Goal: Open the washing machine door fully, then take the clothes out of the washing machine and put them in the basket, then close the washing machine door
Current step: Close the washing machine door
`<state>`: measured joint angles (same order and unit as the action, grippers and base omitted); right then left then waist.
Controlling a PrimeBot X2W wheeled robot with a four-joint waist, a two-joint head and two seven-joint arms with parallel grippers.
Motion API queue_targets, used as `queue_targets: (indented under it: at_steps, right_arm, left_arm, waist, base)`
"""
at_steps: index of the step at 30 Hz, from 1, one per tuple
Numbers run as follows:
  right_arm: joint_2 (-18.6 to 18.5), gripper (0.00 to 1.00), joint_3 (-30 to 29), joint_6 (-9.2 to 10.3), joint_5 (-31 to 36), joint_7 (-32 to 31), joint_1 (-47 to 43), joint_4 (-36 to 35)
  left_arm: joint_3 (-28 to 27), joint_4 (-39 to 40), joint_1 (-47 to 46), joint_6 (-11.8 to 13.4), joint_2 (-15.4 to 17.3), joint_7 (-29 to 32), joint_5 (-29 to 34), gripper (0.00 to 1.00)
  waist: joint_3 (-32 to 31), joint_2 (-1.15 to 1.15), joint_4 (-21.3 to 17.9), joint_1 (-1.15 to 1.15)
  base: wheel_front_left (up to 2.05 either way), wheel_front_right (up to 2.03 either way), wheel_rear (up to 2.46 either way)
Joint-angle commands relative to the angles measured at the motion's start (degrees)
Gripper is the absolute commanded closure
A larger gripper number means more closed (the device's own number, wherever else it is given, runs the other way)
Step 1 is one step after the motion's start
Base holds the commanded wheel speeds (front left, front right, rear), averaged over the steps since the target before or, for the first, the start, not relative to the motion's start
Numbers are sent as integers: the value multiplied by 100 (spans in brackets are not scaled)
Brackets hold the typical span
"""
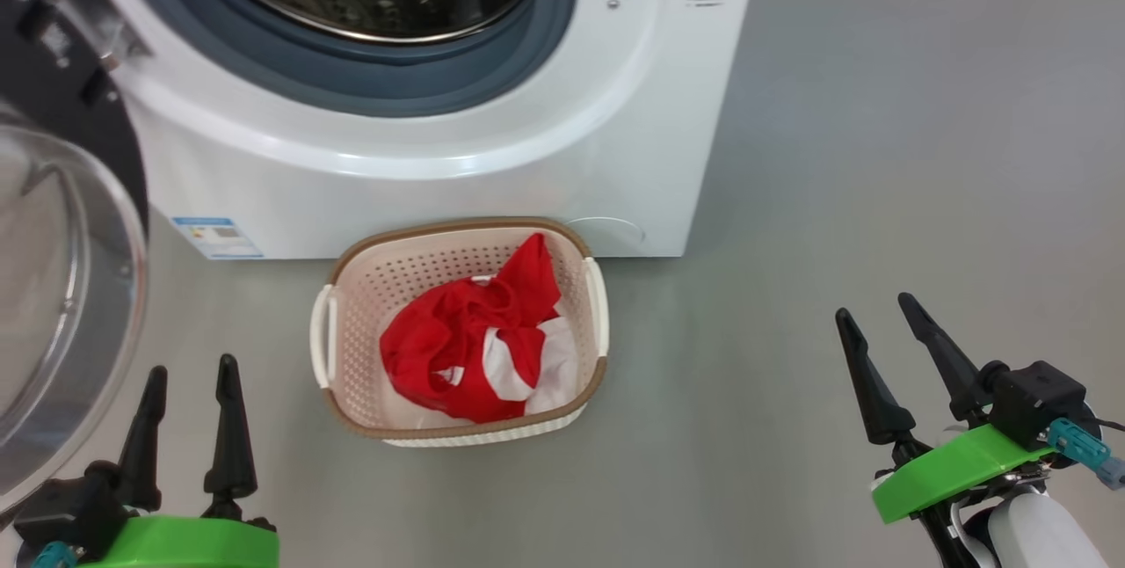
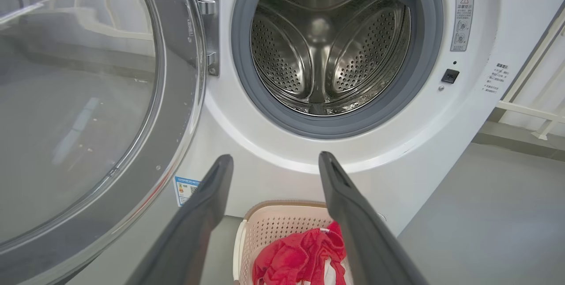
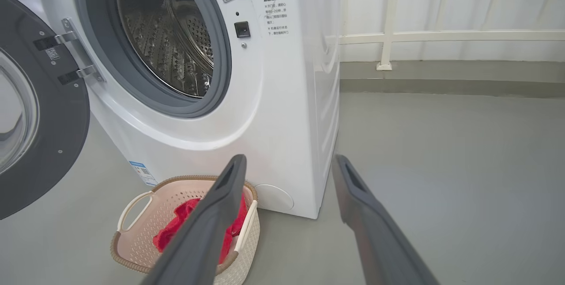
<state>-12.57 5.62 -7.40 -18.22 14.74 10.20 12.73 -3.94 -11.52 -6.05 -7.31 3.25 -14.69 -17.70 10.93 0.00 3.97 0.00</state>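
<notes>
- Clothes (image 1: pixel 479 348): red + white heap in basket (image 1: pixel 457 238), lower centre of head view, on floor just in front of washer (image 1: pixel 422 190).
- Drum (image 2: pixel 326 46): looks empty, top of left wrist view, so unloading seems done.
- Door (image 1: pixel 61 287): stands wide open at left edge of head view; closing it is what's left.
- Left gripper (image 1: pixel 193 366) lower left, right gripper (image 1: pixel 874 305) lower right: both spread, holding nothing, clear of door.
</notes>
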Motion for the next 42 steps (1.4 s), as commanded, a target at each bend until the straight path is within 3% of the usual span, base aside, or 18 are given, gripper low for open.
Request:
queue_targets:
  at_steps: [1,25,42]
  right_arm:
    - [-75,0,188,-9,-48,26,54,-102]
    - [-444,0,823,-9,-152,26,384,169]
    - [-539,0,1058,-9,-209,26,514,262]
  left_arm:
    - [-212,139,6,-18,54,-30,-38,0]
    - [15,138,206,41,-36,-31,-518,0]
    - [173,383,403,299,-36,-31,-783,0]
  waist:
    - [-3,0,265,0]
    - [-35,0,1890,0]
    - [-83,0,2442,0]
  base:
    - [0,0,0]
    - [0,0,0]
    - [0,0,0]
